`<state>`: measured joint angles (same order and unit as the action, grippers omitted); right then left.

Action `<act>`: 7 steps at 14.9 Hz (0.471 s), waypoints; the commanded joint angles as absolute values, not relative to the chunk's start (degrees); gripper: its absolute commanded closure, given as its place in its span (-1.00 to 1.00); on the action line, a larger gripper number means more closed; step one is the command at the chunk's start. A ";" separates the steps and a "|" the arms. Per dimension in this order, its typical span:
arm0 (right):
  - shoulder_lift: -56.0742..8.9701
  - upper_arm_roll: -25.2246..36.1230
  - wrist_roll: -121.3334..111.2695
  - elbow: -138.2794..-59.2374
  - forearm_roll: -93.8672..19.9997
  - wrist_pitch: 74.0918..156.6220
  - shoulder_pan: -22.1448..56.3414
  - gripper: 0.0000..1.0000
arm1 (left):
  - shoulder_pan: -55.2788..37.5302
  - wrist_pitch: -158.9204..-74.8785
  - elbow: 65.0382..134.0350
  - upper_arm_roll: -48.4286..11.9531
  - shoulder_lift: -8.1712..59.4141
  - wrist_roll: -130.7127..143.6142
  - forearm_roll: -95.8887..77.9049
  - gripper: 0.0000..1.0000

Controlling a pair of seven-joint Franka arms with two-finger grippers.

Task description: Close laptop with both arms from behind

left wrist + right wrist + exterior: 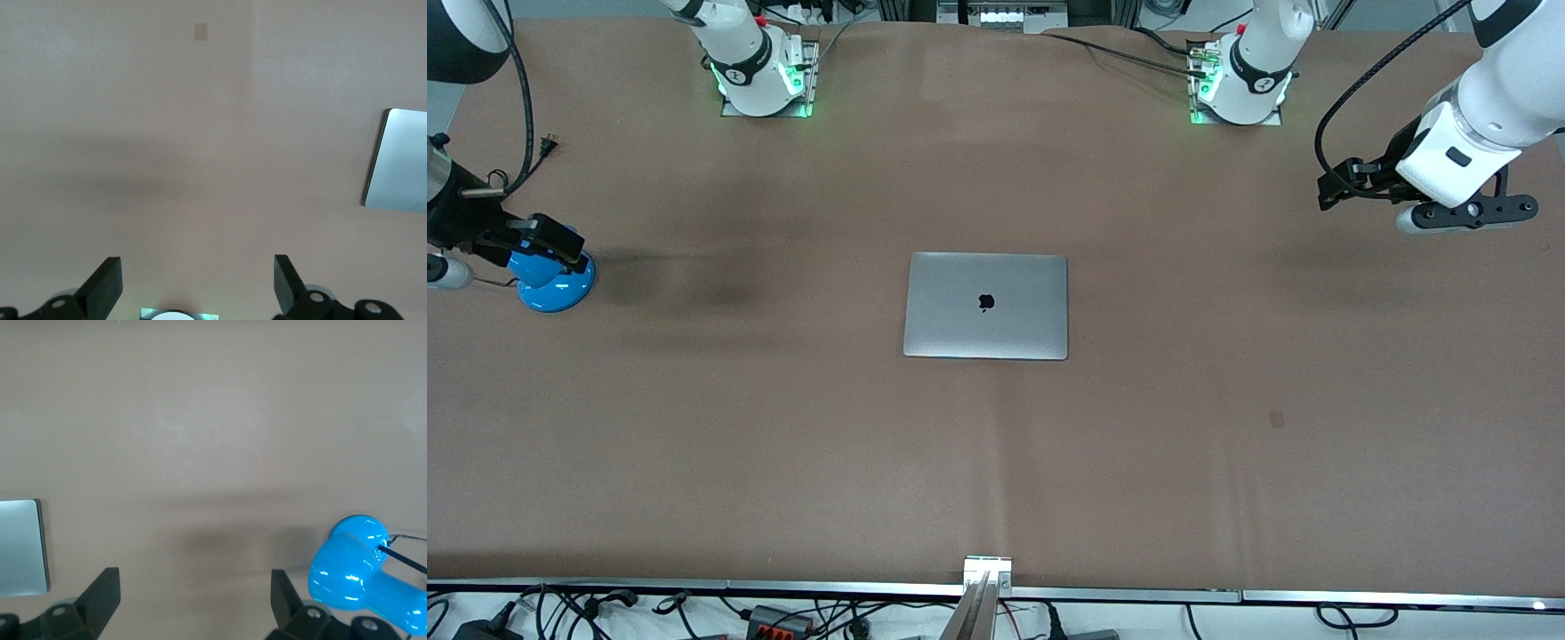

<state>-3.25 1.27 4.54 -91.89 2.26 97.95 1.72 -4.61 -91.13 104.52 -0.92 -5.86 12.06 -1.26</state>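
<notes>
The silver-grey laptop (985,306) lies shut and flat in the middle of the brown table, lid up with the dark apple logo showing. One end of it shows in the left wrist view (399,160) and one in the right wrist view (23,547). My left gripper (1465,213) hangs open and empty over bare table toward the left arm's end, well apart from the laptop; in its own view (197,279) the jaws stand wide apart. My right gripper (547,242) hangs open and empty toward the right arm's end, also wide apart in its own view (193,592).
A glossy blue object with a round base (554,281) stands on the table off to the side of my right gripper and shows in the right wrist view (360,577). A small tape mark (1277,419) lies on the cloth nearer the front camera. Cables run along the table's front edge.
</notes>
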 commanded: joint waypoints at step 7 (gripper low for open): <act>0.17 0.88 -0.09 -94.75 1.32 96.68 0.35 -1.00 | -4.75 -91.23 105.12 0.18 -6.77 11.07 -2.90 -1.00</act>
